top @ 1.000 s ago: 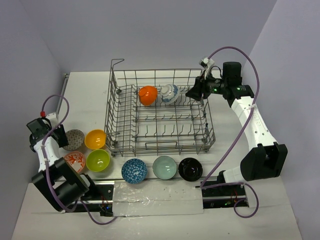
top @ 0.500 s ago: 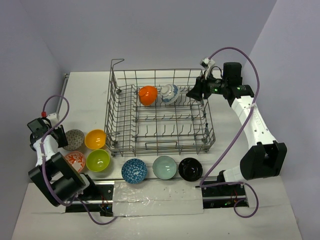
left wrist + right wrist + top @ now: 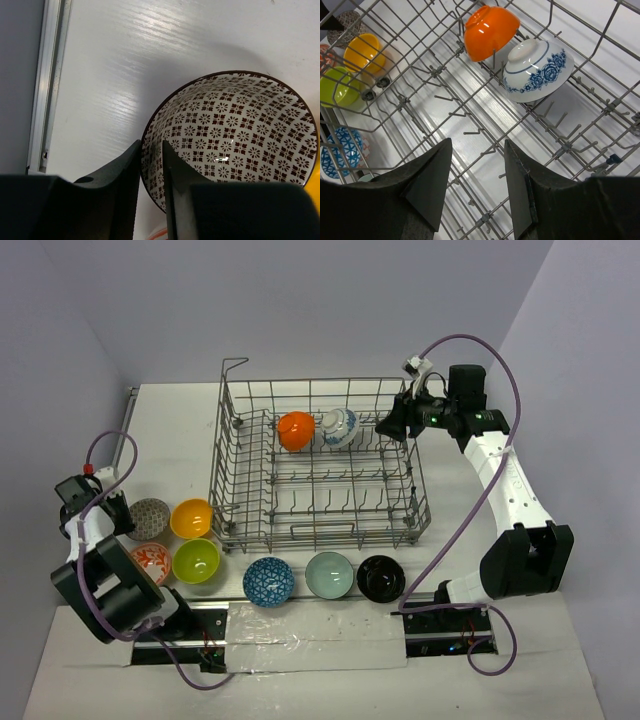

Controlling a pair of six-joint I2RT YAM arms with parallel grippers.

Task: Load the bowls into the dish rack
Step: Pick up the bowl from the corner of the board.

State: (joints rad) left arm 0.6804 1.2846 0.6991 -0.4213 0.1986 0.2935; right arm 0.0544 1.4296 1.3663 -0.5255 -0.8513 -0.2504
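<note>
Left wrist view is showing the left gripper straddling the brown-patterned bowl's near rim, jaws narrow (whether they are pressing it, I cannot tell); the top view is hiding this. Right gripper is hanging half open above the dish rack, with an orange bowl and a blue-flowered bowl leaning on tines beyond its fingertips.

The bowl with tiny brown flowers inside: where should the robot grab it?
Pinch the brown-flowered bowl by its thin rim at the left edge, one finger inside and one outside, coming down from above. It sits upright and open, and the yellow bowl crowds its right side.
</note>
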